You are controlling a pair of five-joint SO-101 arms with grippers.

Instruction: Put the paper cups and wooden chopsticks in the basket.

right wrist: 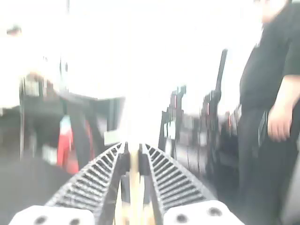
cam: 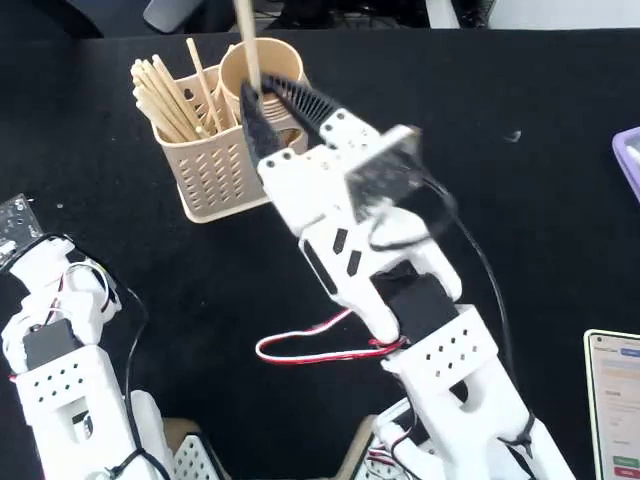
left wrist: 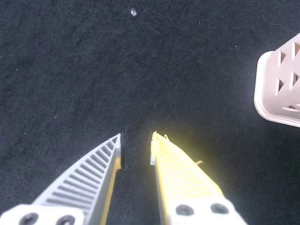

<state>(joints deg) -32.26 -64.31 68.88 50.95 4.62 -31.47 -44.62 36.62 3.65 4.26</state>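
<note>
Jutting pale, slim wooden chopstick [cam: 247, 45]

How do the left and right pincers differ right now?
The left pincer is open and empty; the right pincer is shut on a chopstick. The left pincer points at bare table beside the basket; the right pincer is above the basket. Both are ribbed.

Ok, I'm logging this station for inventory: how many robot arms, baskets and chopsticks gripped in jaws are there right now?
Robot arms: 2, left arm and right arm
Basket: 1
Chopstick gripped in jaws: 1, by the right arm
Total: 4
</note>
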